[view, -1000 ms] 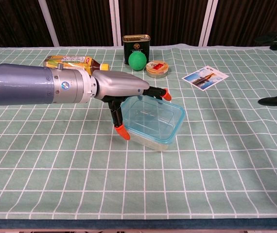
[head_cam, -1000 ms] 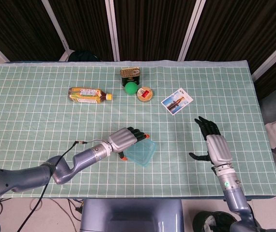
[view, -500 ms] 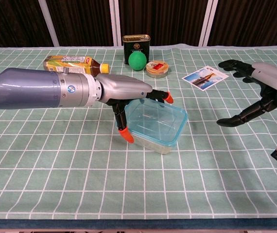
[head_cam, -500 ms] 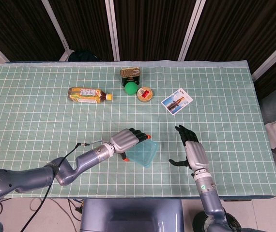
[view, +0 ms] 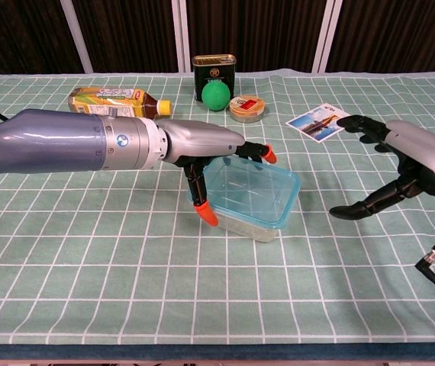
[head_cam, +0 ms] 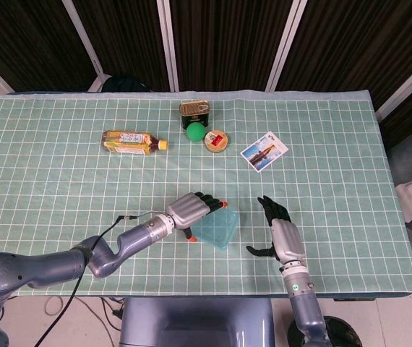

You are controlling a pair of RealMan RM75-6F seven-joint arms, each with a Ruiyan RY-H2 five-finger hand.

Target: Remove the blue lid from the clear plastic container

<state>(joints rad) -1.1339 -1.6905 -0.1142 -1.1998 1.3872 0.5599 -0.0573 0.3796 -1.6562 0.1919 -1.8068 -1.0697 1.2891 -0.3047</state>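
Note:
The clear plastic container (head_cam: pixel 216 230) (view: pixel 254 200) with its blue lid on lies near the table's front, slightly tilted. My left hand (head_cam: pixel 191 209) (view: pixel 196 145) grips it from its left side, orange-tipped fingers over the far rim and the thumb against the near left corner. My right hand (head_cam: pixel 281 234) (view: pixel 405 163) hovers open to the right of the container, fingers spread and curved toward it, a clear gap between them.
At the back stand a tea bottle (head_cam: pixel 134 142) (view: pixel 114 99) lying on its side, a green tin (head_cam: pixel 194 110) (view: pixel 214 72), a green ball (head_cam: pixel 194 131) (view: pixel 217 96), a small round tin (head_cam: pixel 217 139) (view: pixel 246 108) and a photo card (head_cam: pixel 264 151) (view: pixel 321 121).
My right hand has swung in from the far right toward the container. My left hand and the container have shifted slightly right.

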